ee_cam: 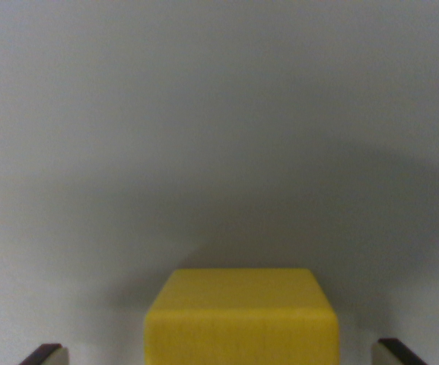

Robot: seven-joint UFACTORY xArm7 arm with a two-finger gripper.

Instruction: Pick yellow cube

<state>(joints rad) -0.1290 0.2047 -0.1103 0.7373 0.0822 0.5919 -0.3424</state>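
1. A yellow cube is being shown at the bottom centre of the wrist view, resting on a plain pale grey surface.
2. The cube's top face and its near face are being seen; its lower part is being cut off by the bottom edge of the picture.
3. The gripper is being held with its fingers spread apart, one fingertip being seen at the wrist view's left corner and the other at the wrist view's right.
4. The cube is being framed between the two fingertips, with a clear gap of grey surface being left on each side, so no contact with either finger is being made.
5. Only the dark tips and pale inner pads of the fingers are being shown; the rest is lying outside the picture.
6. A soft dark shadow is being cast on the surface behind and to the wrist view's right of the cube.
7. The picture is somewhat blurred, so fine surface detail on the cube cannot be told.
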